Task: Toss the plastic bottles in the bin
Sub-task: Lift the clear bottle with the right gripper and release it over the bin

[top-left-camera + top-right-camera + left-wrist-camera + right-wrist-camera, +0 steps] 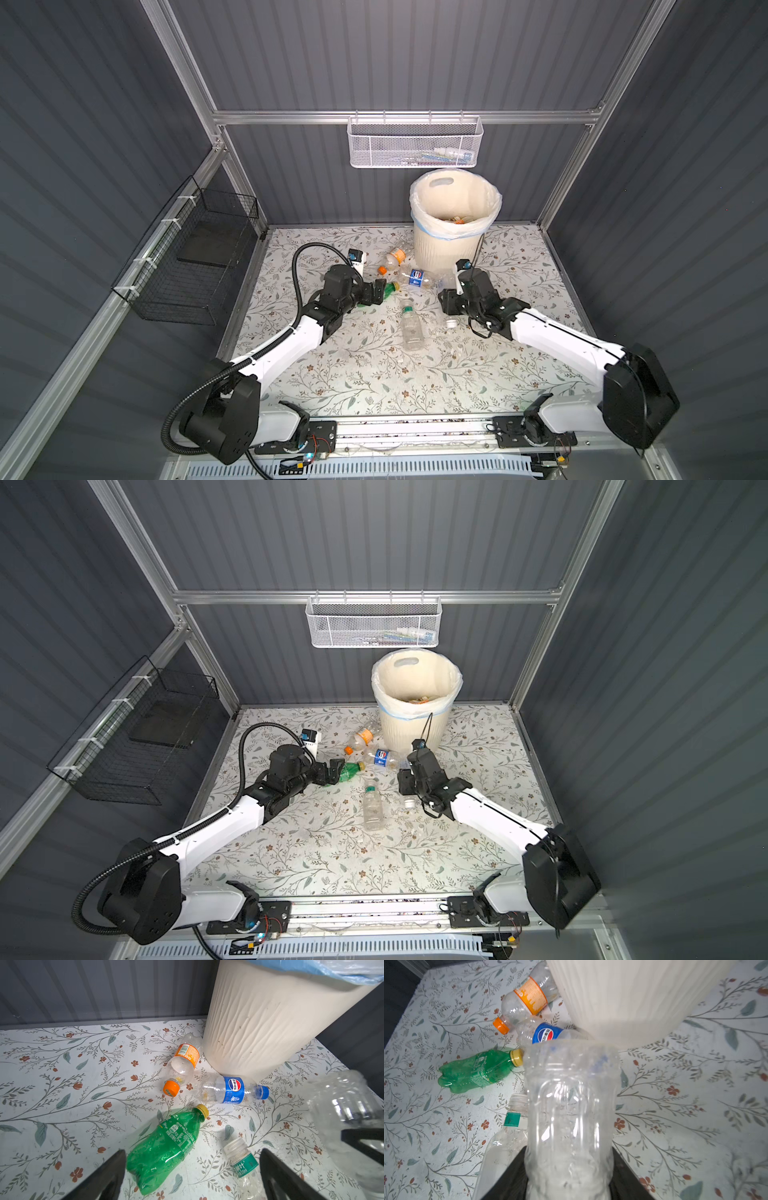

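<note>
Clear bottle point(571, 1088) clamped in right tool point(569, 1149); left tool point(193, 1151) wide apart near green bottle point(164, 1147); bottles point(457, 219) inside lined bin point(440, 253)

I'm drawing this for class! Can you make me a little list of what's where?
Bin: upright, partly filled
Right gripper: shut on clear bottle
Left gripper: open, by green bottle
Lying loose: green bottle, blue-label bottle, orange-label bottle, teal-label bottle
</note>
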`<move>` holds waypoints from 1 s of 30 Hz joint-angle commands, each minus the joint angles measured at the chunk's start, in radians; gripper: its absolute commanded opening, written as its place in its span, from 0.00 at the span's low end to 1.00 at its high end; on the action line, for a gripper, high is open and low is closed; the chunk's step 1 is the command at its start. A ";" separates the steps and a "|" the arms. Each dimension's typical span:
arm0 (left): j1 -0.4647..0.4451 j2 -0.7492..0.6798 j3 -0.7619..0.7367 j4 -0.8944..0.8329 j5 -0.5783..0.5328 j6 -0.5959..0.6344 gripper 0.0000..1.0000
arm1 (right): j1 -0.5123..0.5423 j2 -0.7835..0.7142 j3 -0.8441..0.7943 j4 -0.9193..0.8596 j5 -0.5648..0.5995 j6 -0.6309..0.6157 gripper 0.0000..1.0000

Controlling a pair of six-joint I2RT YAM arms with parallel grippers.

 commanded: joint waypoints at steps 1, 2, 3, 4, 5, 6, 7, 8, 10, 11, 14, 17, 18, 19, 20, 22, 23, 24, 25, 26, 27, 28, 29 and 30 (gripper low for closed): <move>-0.002 -0.014 -0.010 0.039 0.030 0.017 1.00 | -0.025 -0.122 -0.054 0.089 0.097 -0.019 0.46; -0.002 -0.013 -0.008 0.041 0.032 0.016 1.00 | -0.031 -0.160 -0.072 0.107 0.115 -0.027 0.45; -0.002 -0.011 -0.005 0.042 0.034 0.015 1.00 | -0.042 -0.215 -0.091 0.125 0.132 -0.036 0.45; -0.002 -0.010 -0.003 0.041 0.030 0.013 0.99 | -0.053 -0.261 -0.115 0.147 0.148 -0.046 0.46; -0.002 -0.010 -0.004 0.042 0.027 0.011 0.98 | -0.063 -0.300 -0.136 0.166 0.163 -0.054 0.46; -0.002 -0.011 -0.004 0.045 0.026 0.009 0.98 | -0.074 -0.342 -0.159 0.194 0.178 -0.064 0.46; -0.002 -0.013 -0.005 0.048 0.025 0.009 0.98 | -0.084 -0.390 -0.183 0.219 0.193 -0.071 0.46; -0.002 -0.014 -0.007 0.050 0.025 0.009 0.98 | -0.099 -0.424 -0.207 0.249 0.206 -0.074 0.46; -0.002 -0.016 -0.010 0.057 0.029 0.005 0.97 | -0.125 -0.505 -0.256 0.319 0.223 -0.087 0.46; -0.002 -0.017 -0.011 0.061 0.031 0.002 0.97 | -0.135 -0.533 -0.273 0.347 0.237 -0.098 0.46; -0.003 -0.017 -0.010 0.055 0.041 -0.001 0.96 | -0.168 -0.616 -0.301 0.424 0.267 -0.146 0.46; -0.003 -0.022 0.002 0.041 0.050 0.004 0.95 | -0.201 -0.672 -0.302 0.490 0.274 -0.197 0.47; -0.004 -0.025 0.006 0.034 0.046 0.006 0.94 | -0.206 -0.687 -0.299 0.515 0.277 -0.212 0.47; -0.006 -0.029 0.007 0.031 0.041 0.003 0.93 | -0.210 -0.697 -0.293 0.544 0.275 -0.229 0.47; -0.009 -0.032 0.003 0.035 0.036 0.001 0.93 | -0.214 -0.702 -0.288 0.570 0.271 -0.239 0.47; -0.019 -0.036 -0.009 0.053 0.029 -0.001 0.92 | -0.220 -0.692 -0.270 0.637 0.255 -0.256 0.47; -0.026 -0.036 -0.009 0.061 0.024 -0.001 0.92 | -0.222 -0.680 -0.260 0.662 0.249 -0.263 0.47; -0.035 -0.034 -0.010 0.062 0.019 -0.001 0.92 | -0.221 -0.664 -0.248 0.705 0.239 -0.269 0.47; -0.049 -0.033 -0.008 0.062 0.009 0.000 0.91 | -0.223 -0.640 -0.229 0.747 0.224 -0.278 0.48; -0.062 -0.031 -0.004 0.057 -0.002 0.006 0.91 | -0.225 -0.612 -0.203 0.776 0.208 -0.288 0.48; -0.080 -0.031 0.001 0.050 -0.016 0.014 0.91 | -0.229 -0.571 -0.158 0.793 0.188 -0.296 0.48; -0.099 -0.030 0.004 0.042 -0.033 0.024 0.91 | -0.237 -0.518 -0.094 0.793 0.161 -0.301 0.48; -0.117 -0.030 0.008 0.035 -0.050 0.034 0.91 | -0.246 -0.463 -0.028 0.776 0.134 -0.298 0.49; -0.140 -0.027 0.012 0.023 -0.070 0.046 0.91 | -0.262 -0.385 0.068 0.723 0.094 -0.287 0.50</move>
